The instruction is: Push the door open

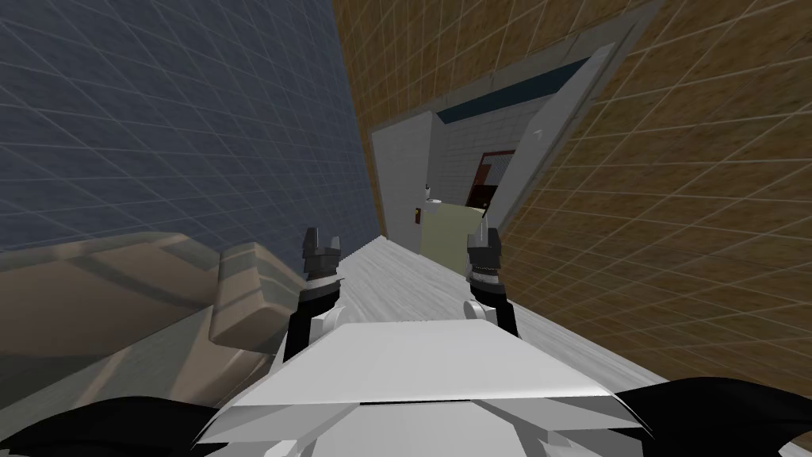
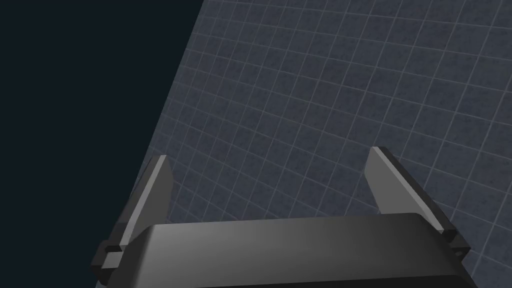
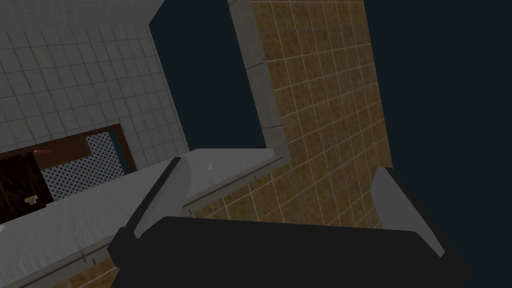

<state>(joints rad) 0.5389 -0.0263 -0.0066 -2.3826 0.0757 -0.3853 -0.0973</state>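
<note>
The beige sofa (image 1: 119, 293) at the near left is running off the picture's edge, so its full length is not showing. In the far room, small things (image 1: 428, 194) on the pale green cabinet (image 1: 444, 234) are looking too small to name. The right pincer (image 1: 485, 234) is covering the cabinet's right corner and the near bottom corner of the door (image 1: 555, 135). Through the right wrist camera, dark brown furniture (image 3: 20, 185) is being cut off at the picture's edge.

matt grey door (image 1: 555, 119); rough brown tiled wall (image 1: 674, 238); pale grainy floor (image 1: 412, 286).
</note>
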